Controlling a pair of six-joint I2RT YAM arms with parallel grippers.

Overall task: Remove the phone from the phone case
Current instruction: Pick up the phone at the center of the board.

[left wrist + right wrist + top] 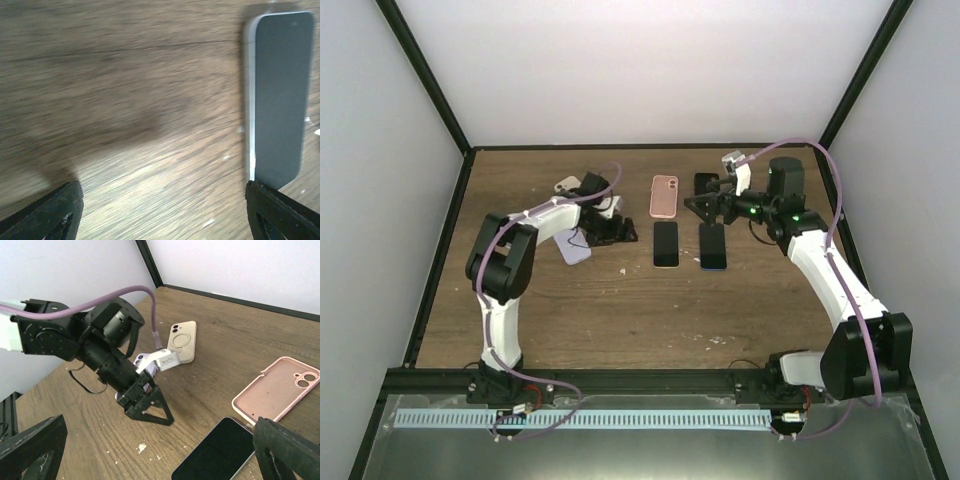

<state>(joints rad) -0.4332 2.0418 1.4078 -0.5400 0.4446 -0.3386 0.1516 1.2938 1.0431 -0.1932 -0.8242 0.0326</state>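
Observation:
A lavender phone case (575,247) lies on the table at the left, partly hidden under my left gripper (620,232); whether it holds a phone I cannot tell. That gripper (162,200) is open over bare wood, nothing between its fingers. Beside its right finger lies a black-screened phone (277,95), also visible mid-table (666,243) and in the right wrist view (217,452). An empty pink case (664,195) lies inside up behind it. My right gripper (705,208) hovers open above a second dark phone (713,245), holding nothing (160,440).
A beige case (181,340) lies back up at the far left, near the lavender case (140,360). A small black object (706,182) sits behind the right gripper. The black frame (650,147) and white walls bound the table.

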